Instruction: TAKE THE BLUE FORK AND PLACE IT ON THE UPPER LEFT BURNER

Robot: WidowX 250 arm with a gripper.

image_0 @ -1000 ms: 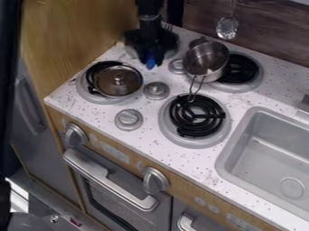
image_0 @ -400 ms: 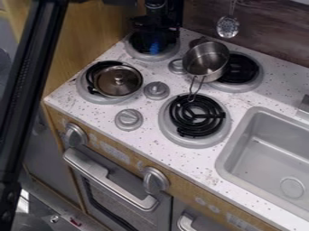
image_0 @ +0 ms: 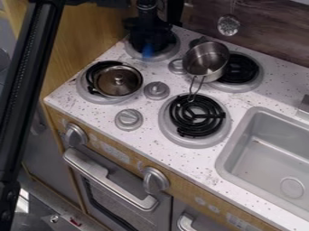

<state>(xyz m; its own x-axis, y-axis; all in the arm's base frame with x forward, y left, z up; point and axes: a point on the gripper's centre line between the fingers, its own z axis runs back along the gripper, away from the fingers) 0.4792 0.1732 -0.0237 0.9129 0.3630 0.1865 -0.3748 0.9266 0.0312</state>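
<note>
Camera view: the black two-finger gripper (image_0: 147,44), seemingly gripping the blue fork (image_0: 147,51), has shifted over the round, grey-rimmed far-left burner (image_0: 166,55). Lowering and release likely remain.

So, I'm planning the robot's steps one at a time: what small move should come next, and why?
Probably a slight, careful lowering of the gripper: the blue fork shows at its lower end, over the near part of the upper left burner, where the task wants it. I can't tell whether it touches the burner, so caution seems wise.
</note>
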